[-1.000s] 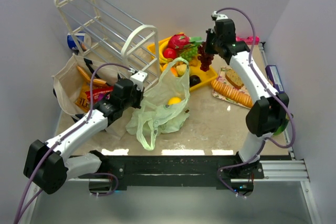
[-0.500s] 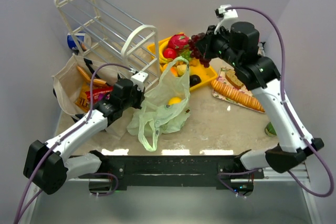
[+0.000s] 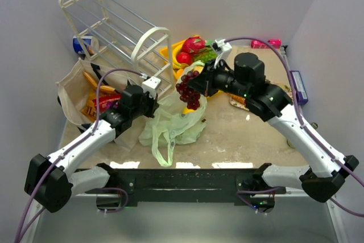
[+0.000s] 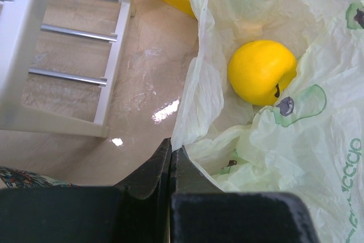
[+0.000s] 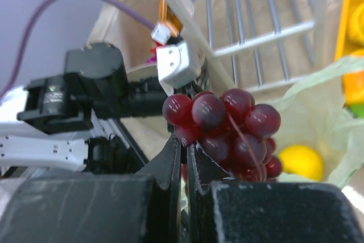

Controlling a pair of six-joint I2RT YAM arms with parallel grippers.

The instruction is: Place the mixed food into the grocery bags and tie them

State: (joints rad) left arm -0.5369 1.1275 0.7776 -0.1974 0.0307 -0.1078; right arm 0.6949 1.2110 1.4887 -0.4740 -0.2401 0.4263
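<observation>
**Top view.** The left arm stretches low over the desk (image 3: 244, 135) with its elbow bent. The left pincer (image 3: 153, 105) is pressed together on the rim of the pale-green bag (image 3: 170, 124), which slumps just to the right of the pincer. The beige tote (image 3: 71, 92) sits to the left of this pincer, with the white rack (image 3: 108, 24) beyond it.

The right arm arches high from its base and folds back toward the left, with the wrist turned sideways. The right pincer (image 3: 199, 86) pinches the purple grapes (image 3: 187, 90). The bunch hangs just left of the pincer's tips, over the bag's upper edge. The yellow tray (image 3: 166, 50) lies beyond this pincer.

**Left wrist view.** The dark fingertips (image 4: 162, 160) meet with no gap, and the bag's thin edge runs into them. Ahead and to the right of the tips, a yellow fruit (image 4: 261, 71) rests inside the bag. The rack's rails lie ahead on the left.

**Right wrist view.** The fingers stand almost closed. The grapes bunch up right at their tips and a thin stem crosses the bunch. The left arm's dark wrist is beyond the tips on the left. The bag, with the yellow fruit in it, is lower on the right.
</observation>
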